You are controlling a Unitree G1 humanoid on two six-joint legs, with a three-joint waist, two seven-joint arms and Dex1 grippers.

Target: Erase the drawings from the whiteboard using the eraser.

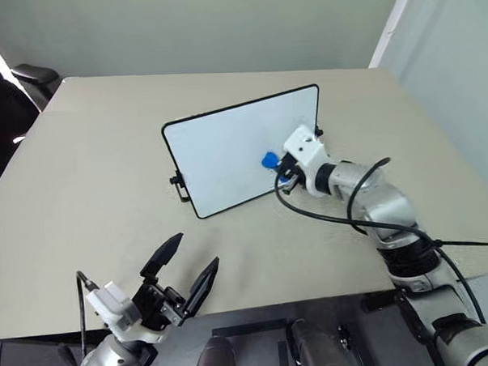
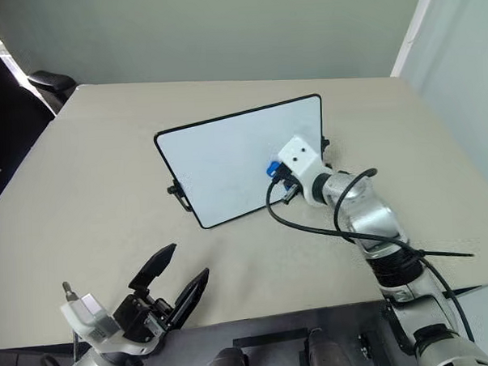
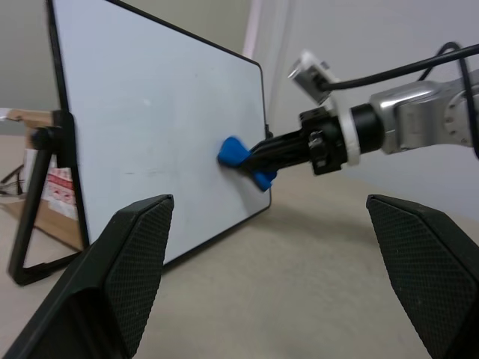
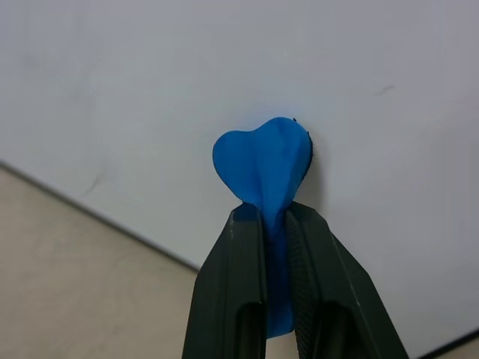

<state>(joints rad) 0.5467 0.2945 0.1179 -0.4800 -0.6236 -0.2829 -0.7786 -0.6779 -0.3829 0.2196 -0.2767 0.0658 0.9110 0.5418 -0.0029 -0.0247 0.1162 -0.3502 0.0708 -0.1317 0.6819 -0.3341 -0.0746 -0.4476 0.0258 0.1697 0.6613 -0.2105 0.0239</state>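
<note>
whiteboard: 1 | eraser: 1, pinched in right gripper jaws | left gripper jaws spread, empty

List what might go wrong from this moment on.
The whiteboard stands propped on a thin stand; the right gripper pressing the eraser against it might tip it or slide it along the table. The eraser is pinched around its middle and looks squashed, so it could slip out or twist.
</note>
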